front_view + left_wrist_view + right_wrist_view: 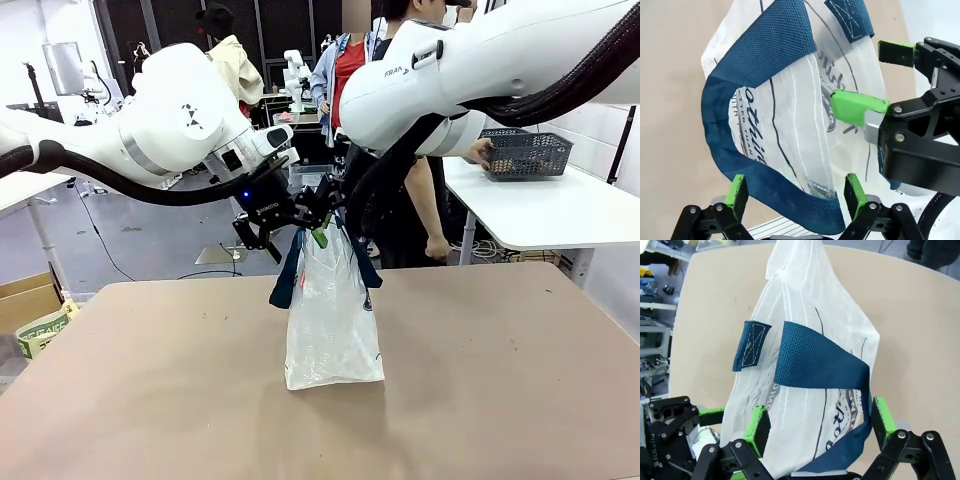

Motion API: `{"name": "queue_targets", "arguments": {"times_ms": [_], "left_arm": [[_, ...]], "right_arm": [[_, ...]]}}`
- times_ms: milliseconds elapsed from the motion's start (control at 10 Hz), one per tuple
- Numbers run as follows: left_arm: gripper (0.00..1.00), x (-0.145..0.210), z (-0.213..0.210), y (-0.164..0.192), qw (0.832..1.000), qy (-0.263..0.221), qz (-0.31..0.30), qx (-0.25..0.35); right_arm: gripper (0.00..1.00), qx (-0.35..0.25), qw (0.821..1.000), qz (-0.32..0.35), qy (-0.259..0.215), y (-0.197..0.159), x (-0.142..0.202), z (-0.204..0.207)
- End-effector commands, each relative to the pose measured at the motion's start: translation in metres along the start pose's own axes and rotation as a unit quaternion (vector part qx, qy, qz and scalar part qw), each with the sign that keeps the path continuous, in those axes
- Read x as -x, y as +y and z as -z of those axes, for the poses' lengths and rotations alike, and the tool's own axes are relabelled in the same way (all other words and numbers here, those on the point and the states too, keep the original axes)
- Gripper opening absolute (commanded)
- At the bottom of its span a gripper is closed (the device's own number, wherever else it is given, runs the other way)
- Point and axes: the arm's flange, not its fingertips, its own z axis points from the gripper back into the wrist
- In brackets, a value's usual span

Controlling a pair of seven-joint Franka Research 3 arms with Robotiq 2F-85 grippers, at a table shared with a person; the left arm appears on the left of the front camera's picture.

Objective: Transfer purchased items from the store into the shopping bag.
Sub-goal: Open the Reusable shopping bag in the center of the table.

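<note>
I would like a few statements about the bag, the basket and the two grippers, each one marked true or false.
1. The shopping bag stands upright on the tan table. True.
2. The basket sits on the same table as the bag. False: it is on a white table farther back, with a person's hand on it.
3. The left gripper and the right gripper are both at the bag's top with jaws open. True.
4. The bag's handles are red. False: they are navy blue.
</note>
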Motion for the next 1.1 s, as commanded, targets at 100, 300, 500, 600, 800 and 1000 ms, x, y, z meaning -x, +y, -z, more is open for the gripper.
{"name": "queue_targets", "arguments": {"times_ms": [100,300,500,600,800,1000], "left_arm": [[0.63,-0.002,0.003,0.005,1.000,-0.003,-0.007,0.001],[0.24,0.000,-0.001,0.006,1.000,-0.010,-0.014,-0.001],[0.00,0.002,-0.007,0.010,1.000,-0.015,-0.017,0.001],[0.00,0.004,-0.012,0.013,1.000,-0.021,-0.015,-0.002],[0.00,0.008,-0.021,0.027,1.000,-0.026,0.004,-0.017],[0.00,0.010,-0.030,0.051,0.998,-0.040,-0.018,-0.037]], "right_arm": [[0.66,0.003,1.000,0.007,0.006,-0.002,0.001,0.006],[0.26,-0.006,1.000,0.017,0.022,-0.004,0.004,0.010],[0.00,-0.010,0.999,0.028,0.031,-0.008,0.008,0.011],[0.00,-0.008,0.999,0.027,0.029,-0.011,0.016,0.006],[0.00,0.004,0.999,0.033,0.018,-0.028,0.027,-0.009],[0.00,0.070,0.997,-0.001,0.020,-0.042,0.037,-0.022]]}}
